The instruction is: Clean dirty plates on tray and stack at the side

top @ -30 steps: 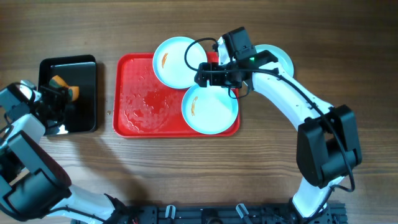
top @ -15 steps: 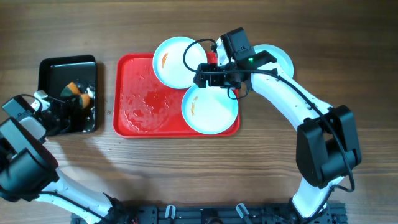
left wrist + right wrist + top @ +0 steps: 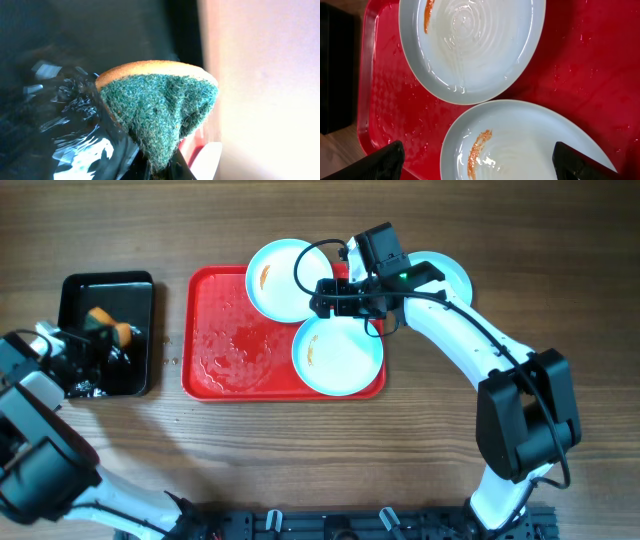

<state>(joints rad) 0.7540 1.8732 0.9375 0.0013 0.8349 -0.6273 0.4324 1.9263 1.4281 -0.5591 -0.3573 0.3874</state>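
Observation:
Two plates lie on the red tray (image 3: 225,345). The far plate (image 3: 285,275) and the near plate (image 3: 340,358) each carry an orange smear. Both show in the right wrist view, far plate (image 3: 470,45) and near plate (image 3: 525,142). A third plate (image 3: 447,275) lies on the table right of the tray, partly under my right arm. My right gripper (image 3: 319,298) (image 3: 482,162) is open and hovers between the two tray plates, holding nothing. My left gripper (image 3: 92,340) (image 3: 165,172) is shut on a green-and-orange sponge (image 3: 108,323) (image 3: 157,105) over the black tray.
The small glossy black tray (image 3: 135,290) stands left of the red tray, wet inside (image 3: 65,125). Water drops cover the red tray's left half (image 3: 230,355). Bare wooden table (image 3: 300,450) lies in front.
My left gripper has shifted back left over the black tray with the sponge in it. The right arm and the plates have hardly moved.

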